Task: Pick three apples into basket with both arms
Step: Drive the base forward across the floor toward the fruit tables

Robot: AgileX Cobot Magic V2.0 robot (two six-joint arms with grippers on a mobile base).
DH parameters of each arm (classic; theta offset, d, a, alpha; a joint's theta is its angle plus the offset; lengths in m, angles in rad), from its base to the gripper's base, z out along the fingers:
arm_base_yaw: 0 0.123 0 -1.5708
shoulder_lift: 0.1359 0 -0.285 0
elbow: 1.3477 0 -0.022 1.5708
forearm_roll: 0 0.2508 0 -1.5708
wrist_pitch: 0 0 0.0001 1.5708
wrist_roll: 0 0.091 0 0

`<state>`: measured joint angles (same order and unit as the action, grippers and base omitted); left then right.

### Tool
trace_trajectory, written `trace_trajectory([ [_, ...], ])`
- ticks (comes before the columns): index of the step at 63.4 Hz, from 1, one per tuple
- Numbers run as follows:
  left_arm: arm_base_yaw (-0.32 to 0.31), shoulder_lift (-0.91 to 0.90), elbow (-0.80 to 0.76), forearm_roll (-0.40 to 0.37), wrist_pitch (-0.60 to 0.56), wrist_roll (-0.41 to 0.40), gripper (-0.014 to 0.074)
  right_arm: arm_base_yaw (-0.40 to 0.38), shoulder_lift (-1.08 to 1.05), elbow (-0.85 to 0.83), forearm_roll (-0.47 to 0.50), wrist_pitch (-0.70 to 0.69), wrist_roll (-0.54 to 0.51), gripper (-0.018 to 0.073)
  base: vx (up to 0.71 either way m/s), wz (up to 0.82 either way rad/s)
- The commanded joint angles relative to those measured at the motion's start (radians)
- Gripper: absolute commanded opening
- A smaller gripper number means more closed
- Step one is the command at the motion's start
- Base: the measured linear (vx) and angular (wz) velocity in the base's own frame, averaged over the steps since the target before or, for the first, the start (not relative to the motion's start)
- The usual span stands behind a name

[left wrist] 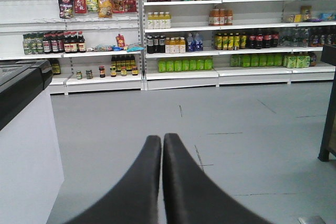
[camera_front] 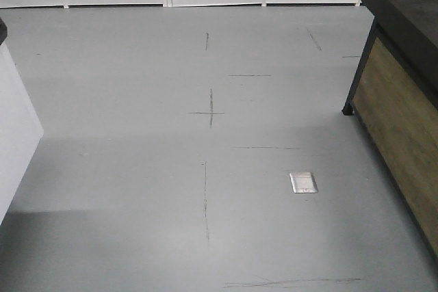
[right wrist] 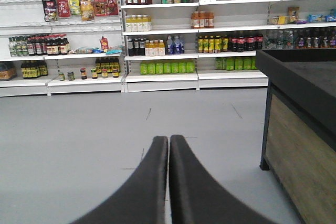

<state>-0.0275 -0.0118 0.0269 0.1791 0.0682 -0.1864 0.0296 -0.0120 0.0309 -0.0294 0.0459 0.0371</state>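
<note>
Up close, left gripper (left wrist: 162, 139): both dark fingers (left wrist: 142, 182) pressed tip to tip, clenched on nothing. Right gripper (right wrist: 168, 139) the same, tips meeting, nothing between them.

Beyond the tips I see grey floor (camera_front: 137, 169), matte, scored with thin dark lines and one cross mark (camera_front: 210, 112). What looks like a small metal plate (camera_front: 303, 182) sits flush in it, off to the right.

Right side: a counter (right wrist: 302, 150) with a wood-look panel and black top. Left side: a white cabinet (left wrist: 26, 161) with a dark top edge.

Far wall: white shelving (left wrist: 181, 74) stocked with bottles, jars and green packs (left wrist: 185, 65); labels too small for me to read.

As for the apples and the basket: they show in none of my three views, so I can't place them.
</note>
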Motion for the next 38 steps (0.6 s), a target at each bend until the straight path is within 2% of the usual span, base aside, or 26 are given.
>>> trace_trajectory([
  [1, -0.001, -0.015, 0.004, -0.008, -0.068, -0.004, -0.0006, -0.007, -0.001, 0.011, -0.002, -0.074, -0.008, -0.0009, 0.20, -0.05],
  [38, -0.001, -0.015, 0.004, -0.008, -0.068, -0.004, -0.0006, -0.007, -0.001, 0.011, -0.002, -0.074, -0.008, -0.0009, 0.21, -0.01],
])
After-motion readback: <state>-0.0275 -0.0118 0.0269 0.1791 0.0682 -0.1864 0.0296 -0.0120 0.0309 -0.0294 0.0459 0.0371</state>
